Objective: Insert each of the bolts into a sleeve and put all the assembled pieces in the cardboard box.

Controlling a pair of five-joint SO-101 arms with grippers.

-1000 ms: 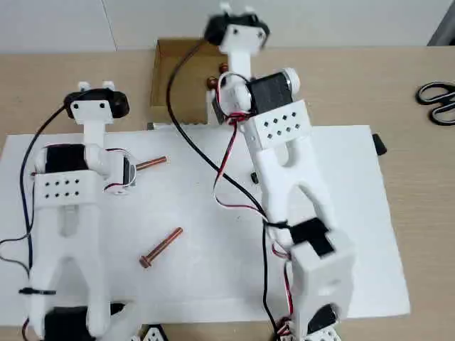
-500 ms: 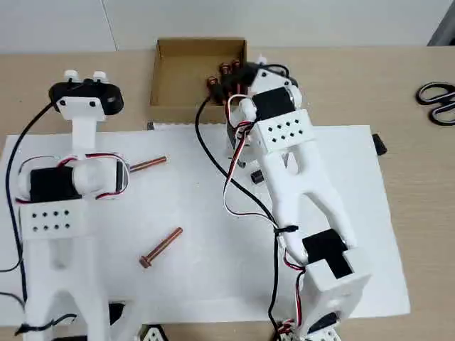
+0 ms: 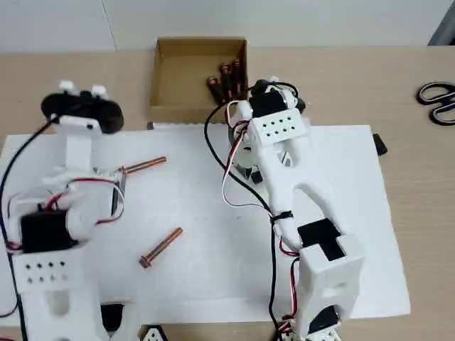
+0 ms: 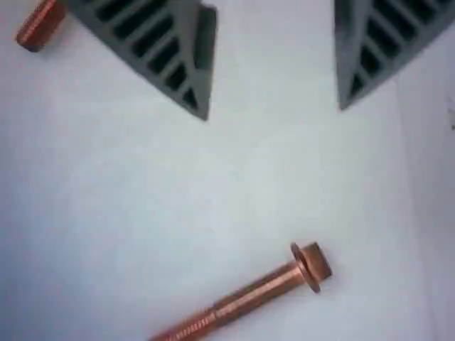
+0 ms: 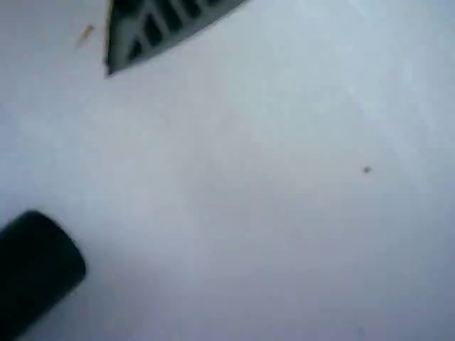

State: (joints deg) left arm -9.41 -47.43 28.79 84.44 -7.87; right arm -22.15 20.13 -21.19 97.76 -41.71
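At the upper centre of the high view, the right arm [image 3: 283, 131], grip impossible to tell, has drawn back from the cardboard box [image 3: 181, 71], leaving the assembled pieces [image 3: 226, 77] inside, while the left gripper [image 4: 271, 110], jaws wide, has retreated over a bolt [image 4: 249, 295], so loose bolts likely remain.

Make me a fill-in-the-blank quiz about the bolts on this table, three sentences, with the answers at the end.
1. ____ loose bolts lie on the white sheet.
2. The assembled pieces lie in the cardboard ____.
3. The left pincer is ____ and holds nothing.
Missing words: two; box; open.
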